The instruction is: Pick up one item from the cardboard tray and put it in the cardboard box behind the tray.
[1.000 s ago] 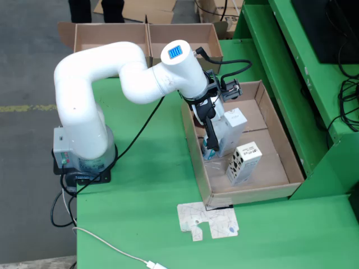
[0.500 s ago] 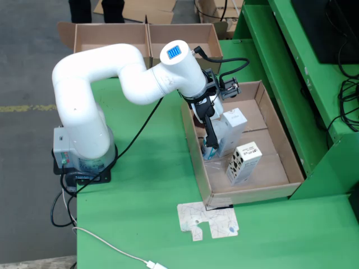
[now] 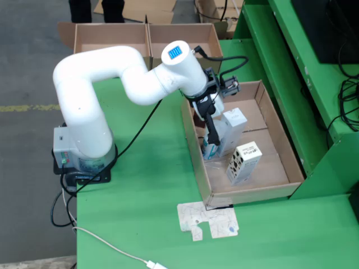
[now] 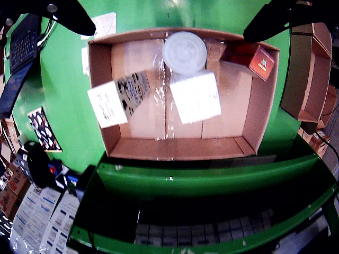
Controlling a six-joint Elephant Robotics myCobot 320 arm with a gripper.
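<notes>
Upright, plain white box [image 3: 233,130] [image 4: 195,97]

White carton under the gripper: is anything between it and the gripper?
Nothing visible does. In the wrist view the white carton lies uncovered between the dark fingertips at the top corners, with the round lid beside it, not on it. The gripper hangs beside it.
</notes>
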